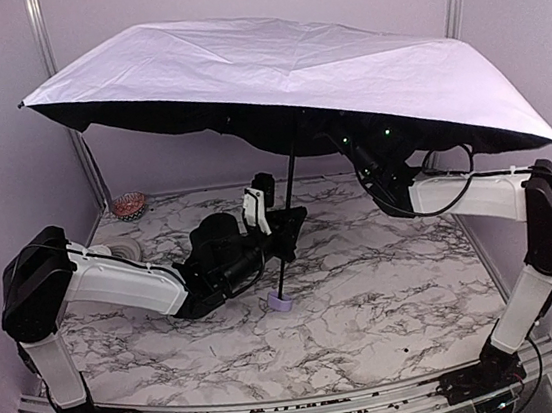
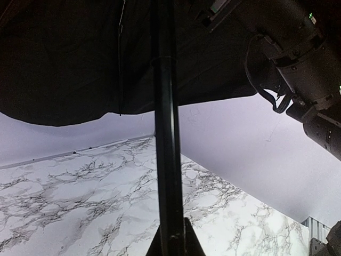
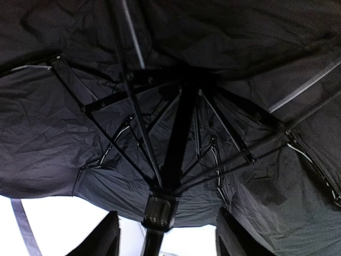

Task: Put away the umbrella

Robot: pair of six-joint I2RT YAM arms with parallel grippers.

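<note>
Top external view: open compact umbrella [image 1: 279, 65] with pale lavender outer fabric and black lining stood upright on the white marble-patterned table [image 1: 386, 284]. Its small lavender block handle [image 1: 280, 305] rested on the surface, and the thin black metal shaft [image 1: 289, 180] rose to the canopy. Left gripper [image 1: 285, 228] sat low on the shaft. Right arm [image 1: 476, 197] reached up under the canopy, fingers hidden there. Left wrist view: left fingertips [image 2: 192, 246] were pinched tight on the shaft, no gap showing. Right wrist view: right gripper [image 3: 162, 240] stood roughly half spread, one finger either side of the black plastic runner [image 3: 158, 210] where the thin metal ribs [image 3: 133, 114] meet. Light showed on both sides, so it touched nothing. Judgement: the step in hand was collapsing the canopy. Right fingers should close squarely on the runner, clear of ribs and fabric, then draw straight down the shaft. Left pinch should hold firm so the handle does not skid.
</note>
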